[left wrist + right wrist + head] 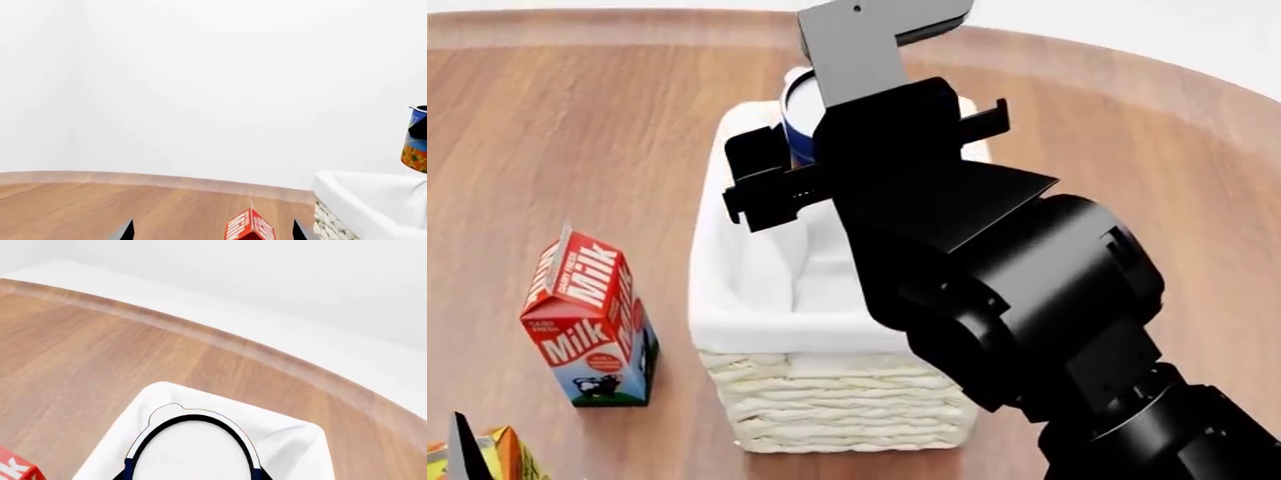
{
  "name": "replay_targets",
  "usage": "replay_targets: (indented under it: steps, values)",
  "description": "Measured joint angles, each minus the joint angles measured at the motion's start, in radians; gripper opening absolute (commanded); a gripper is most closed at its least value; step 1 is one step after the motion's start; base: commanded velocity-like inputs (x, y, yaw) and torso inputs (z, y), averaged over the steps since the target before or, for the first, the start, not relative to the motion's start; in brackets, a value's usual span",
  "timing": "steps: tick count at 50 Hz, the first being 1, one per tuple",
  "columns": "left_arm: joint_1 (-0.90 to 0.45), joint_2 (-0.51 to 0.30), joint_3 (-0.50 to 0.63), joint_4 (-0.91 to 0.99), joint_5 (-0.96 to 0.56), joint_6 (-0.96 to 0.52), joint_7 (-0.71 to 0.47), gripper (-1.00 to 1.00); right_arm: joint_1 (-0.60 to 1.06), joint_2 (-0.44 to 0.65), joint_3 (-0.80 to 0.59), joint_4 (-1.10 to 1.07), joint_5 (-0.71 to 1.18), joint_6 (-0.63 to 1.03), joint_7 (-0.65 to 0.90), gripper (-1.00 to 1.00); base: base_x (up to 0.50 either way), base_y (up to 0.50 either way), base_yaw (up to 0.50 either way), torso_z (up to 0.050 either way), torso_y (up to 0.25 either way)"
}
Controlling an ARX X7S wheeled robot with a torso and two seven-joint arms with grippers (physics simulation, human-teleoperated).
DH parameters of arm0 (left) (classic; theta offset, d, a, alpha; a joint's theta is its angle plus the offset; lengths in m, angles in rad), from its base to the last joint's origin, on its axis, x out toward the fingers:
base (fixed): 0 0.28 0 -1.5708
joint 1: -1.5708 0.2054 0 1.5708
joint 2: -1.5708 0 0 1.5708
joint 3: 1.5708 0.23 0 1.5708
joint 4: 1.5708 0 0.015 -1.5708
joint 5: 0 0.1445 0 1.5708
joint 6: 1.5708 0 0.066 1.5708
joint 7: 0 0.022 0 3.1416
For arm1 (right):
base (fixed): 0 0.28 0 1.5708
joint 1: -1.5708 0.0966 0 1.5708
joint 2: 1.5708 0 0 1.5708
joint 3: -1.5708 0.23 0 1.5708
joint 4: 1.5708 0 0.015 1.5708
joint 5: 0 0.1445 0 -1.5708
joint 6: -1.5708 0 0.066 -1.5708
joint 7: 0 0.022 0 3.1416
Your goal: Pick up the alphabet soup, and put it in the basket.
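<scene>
The alphabet soup (799, 112), a blue-labelled can with a silver-white top, hangs above the far end of the basket (827, 400). My right gripper (193, 475) is shut on it, with dark fingers on both sides of the can's white top (193, 450). In the left wrist view the can (416, 142) floats above the basket's white cloth rim (363, 195). The basket is cream wicker with a white lining (293, 440). My left gripper (212, 232) is open and empty, low at the near left.
A red and white milk carton (585, 320) stands left of the basket; its top shows between my left fingers (250, 227). An orange carton (505, 455) sits at the near left corner. The round wooden table's edge (1174, 90) curves behind the basket.
</scene>
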Motion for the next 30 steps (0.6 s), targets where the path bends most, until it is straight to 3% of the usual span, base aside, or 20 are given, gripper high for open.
replay_targets:
  steps: [30]
  values:
    - [-0.002,-0.007,0.010,0.001,0.004,0.004,0.002,1.00,-0.006,-0.007,-0.019,0.016,-0.008,-0.017,-0.012,-1.00,0.00,0.00,0.00,0.000,-0.014]
